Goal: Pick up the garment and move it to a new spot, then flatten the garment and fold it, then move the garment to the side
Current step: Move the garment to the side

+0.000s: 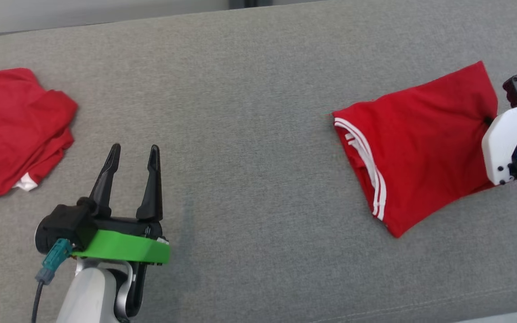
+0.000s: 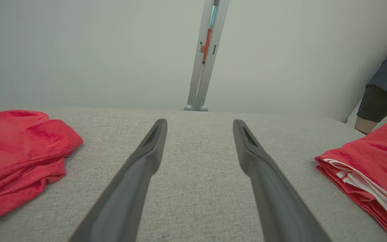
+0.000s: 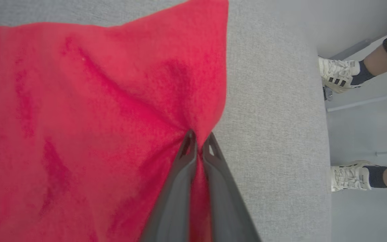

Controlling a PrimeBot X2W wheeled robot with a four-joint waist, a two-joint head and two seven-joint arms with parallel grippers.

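Garment right on surface, second garment left

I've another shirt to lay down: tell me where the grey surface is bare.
Bare: the wide middle of the grey surface, between the crumpled garment at left and the folded garment at right. Crowded: far right, where the right jaws pinch the folded garment; near left, where the left jaws stand open.

Looks like a bare robot test room — grey cloth-covered bench, blank pale wall, metal stand, a bystander's 2 sneakers.
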